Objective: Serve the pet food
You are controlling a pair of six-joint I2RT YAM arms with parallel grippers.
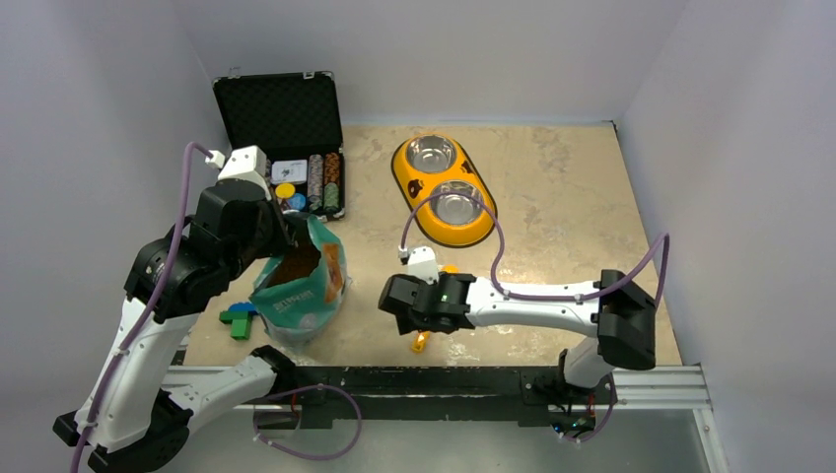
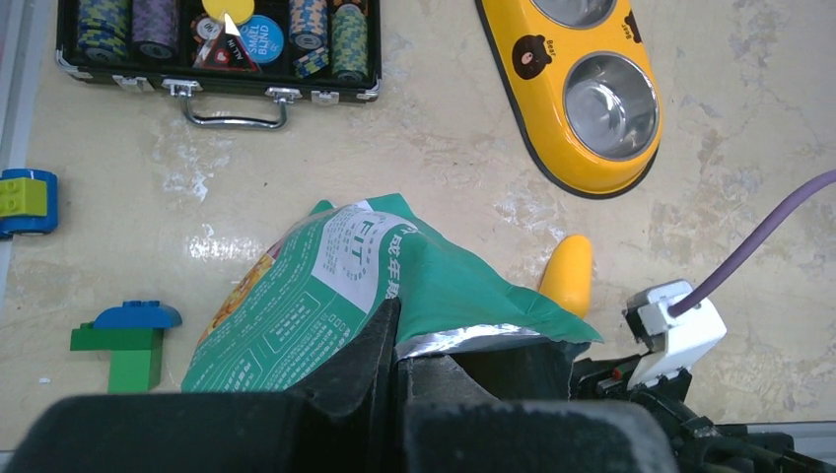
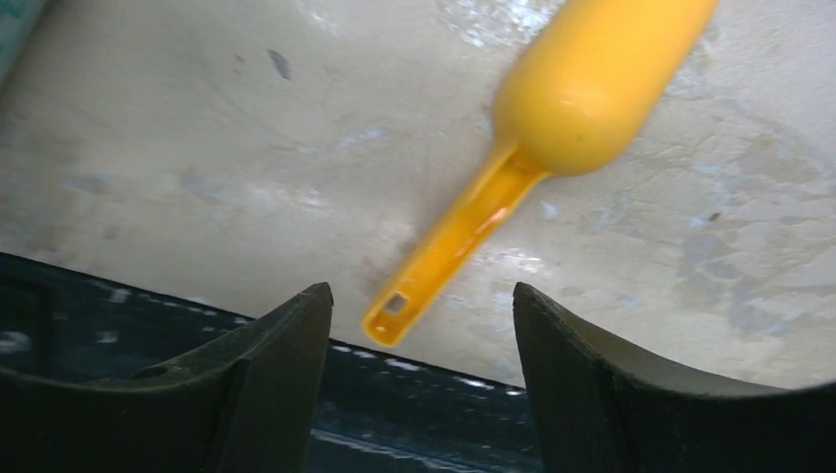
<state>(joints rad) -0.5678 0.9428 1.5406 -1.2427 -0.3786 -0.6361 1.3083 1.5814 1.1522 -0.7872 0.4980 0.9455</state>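
- Top external: brown dry kibble pellets (image 1: 296, 264) sit inside the open teal-green foil pouch (image 1: 304, 296), centre left of frame. The left gripper (image 1: 281, 235) is at the pouch rim.
- Left wrist: the left gripper (image 2: 394, 340) is pinched tight on the pouch (image 2: 325, 296) edge, lower centre. A yellow twin-bowl feeder (image 2: 532, 59) lies upper right.
- Right wrist: the right gripper (image 3: 419, 296) is spread wide, holding nothing. The handle end of a yellow plastic scoop (image 3: 582, 89) shows between its fingertips.

The yellow scoop (image 1: 422, 342) is mostly covered by the right end effector (image 1: 399, 304) in the top view (little beyond the handle tip is shown). Its bowl is cut by the right wrist view's top edge and half hidden behind the pouch (image 2: 414, 276) at the left wrist. The pet food (image 1: 296, 264) pellets are too small to be told apart.
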